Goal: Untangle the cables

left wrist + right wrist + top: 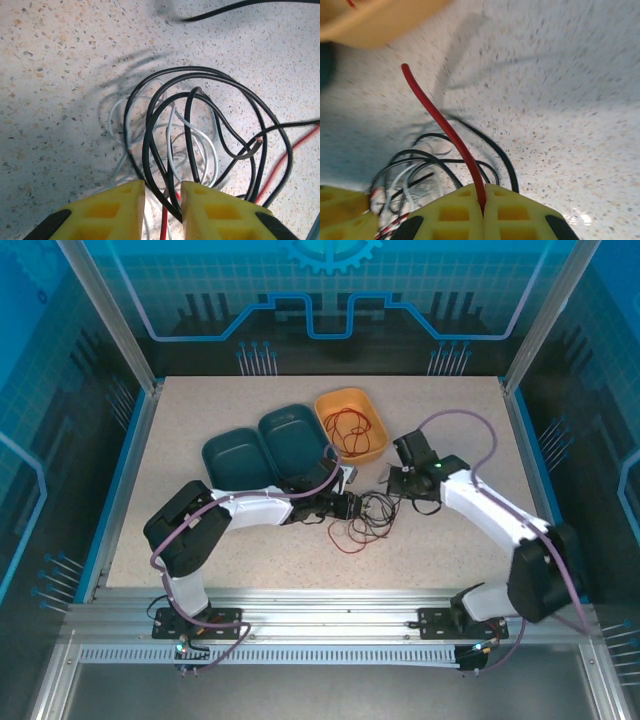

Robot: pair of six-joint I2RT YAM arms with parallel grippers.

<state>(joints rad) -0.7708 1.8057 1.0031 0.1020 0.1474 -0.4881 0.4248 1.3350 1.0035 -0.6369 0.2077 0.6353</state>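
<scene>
The cables (370,510) lie tangled on the table between my two grippers. A red loop (345,540) trails out toward the front. In the left wrist view, black loops (189,140) cross over whitish strands (215,157). My left gripper (163,192) (352,508) stands partly open at the tangle's edge. Black strands and a red strand (163,227) run through its gap, and one black strand touches the right finger. My right gripper (483,192) (392,486) is shut on the red cable (445,125), which rises stiffly from between the pads to a free end.
An orange tray (345,393) holding a coiled red wire stands at the back, just beyond the tangle. Two dark teal trays (232,455) (290,435) sit to its left, close behind my left arm. The orange tray's edge (375,25) shows in the right wrist view.
</scene>
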